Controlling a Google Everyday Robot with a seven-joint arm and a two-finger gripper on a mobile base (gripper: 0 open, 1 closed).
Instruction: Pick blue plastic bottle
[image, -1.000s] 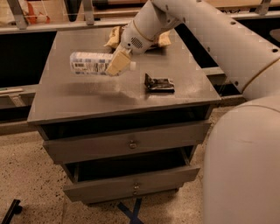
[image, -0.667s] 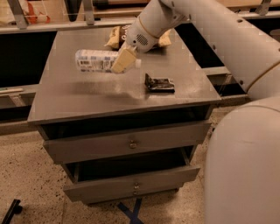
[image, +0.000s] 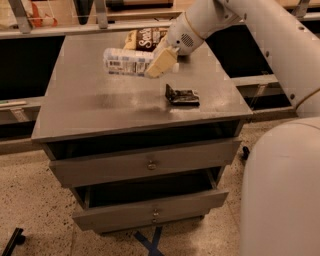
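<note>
The blue plastic bottle (image: 125, 61) has a pale blue-and-white label and lies sideways in the air above the grey cabinet top (image: 90, 100). My gripper (image: 157, 61) is shut on the bottle's right end and holds it clear of the surface. One cream fingertip (image: 161, 63) shows in front of the bottle. The bottle's cap end shows just right of the gripper's fingers. The white arm reaches in from the upper right.
A brown snack bag (image: 147, 39) lies at the back of the top, behind the gripper. A small black packet (image: 182, 96) lies at the right front. The cabinet has two drawers (image: 150, 162), the lower one pulled out. The robot's white body fills the right side.
The gripper has lifted the bottle higher off the cabinet top and carried it slightly toward the back right. The snack bag and black packet have not moved.
</note>
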